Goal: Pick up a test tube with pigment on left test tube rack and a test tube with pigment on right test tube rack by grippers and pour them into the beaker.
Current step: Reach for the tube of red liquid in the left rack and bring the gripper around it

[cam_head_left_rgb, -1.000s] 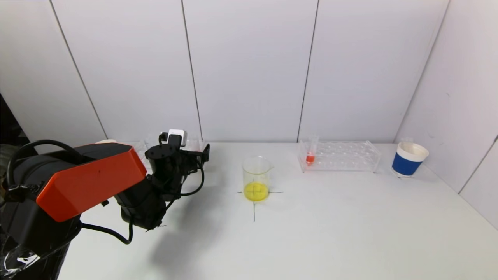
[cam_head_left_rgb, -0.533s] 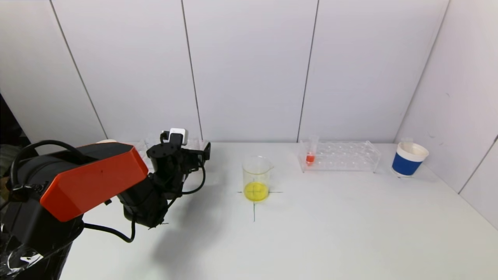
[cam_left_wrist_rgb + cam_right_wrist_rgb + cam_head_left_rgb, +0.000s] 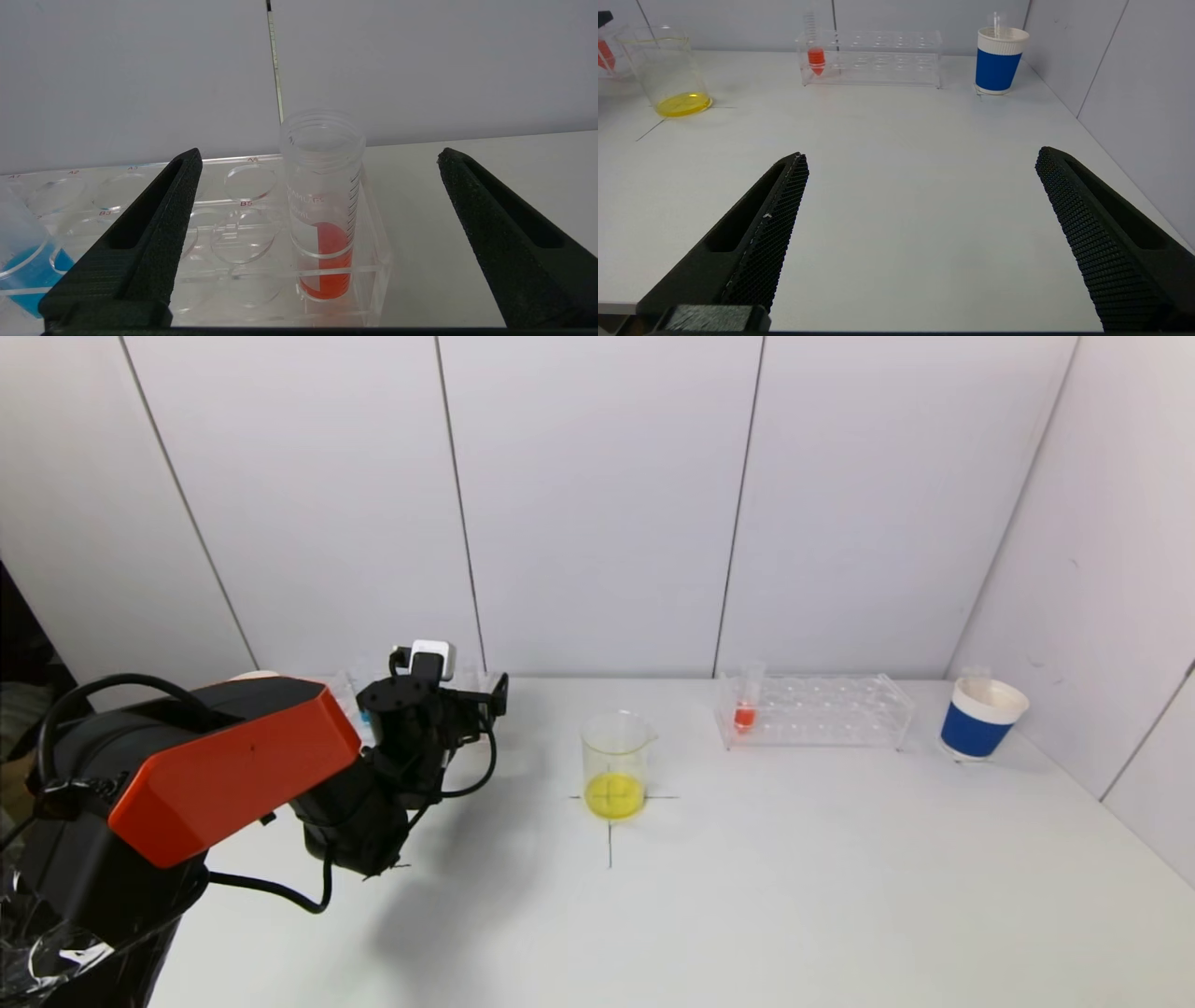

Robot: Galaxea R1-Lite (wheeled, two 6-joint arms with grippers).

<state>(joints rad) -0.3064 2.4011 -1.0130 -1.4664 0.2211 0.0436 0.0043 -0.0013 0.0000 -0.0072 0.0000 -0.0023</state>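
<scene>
My left gripper [image 3: 320, 161] is open, its fingers on either side of a clear test tube with red pigment [image 3: 324, 210] standing upright at the end of the left rack [image 3: 233, 219], not touching it. In the head view the left gripper [image 3: 467, 695] hides most of that rack. A tube with blue pigment [image 3: 25, 261] stands further along the rack. The beaker [image 3: 615, 763] holds yellow liquid at the table's middle. The right rack [image 3: 822, 711] holds a tube with red pigment [image 3: 745, 702]. My right gripper [image 3: 920, 161] is open and empty, well above the table near its front, out of the head view.
A blue and white paper cup [image 3: 980, 717] stands at the far right near the side wall. A black cross is marked on the table under the beaker. The back wall is close behind both racks.
My left gripper has moved slightly forward toward the left rack and the back wall. Nothing else has moved.
</scene>
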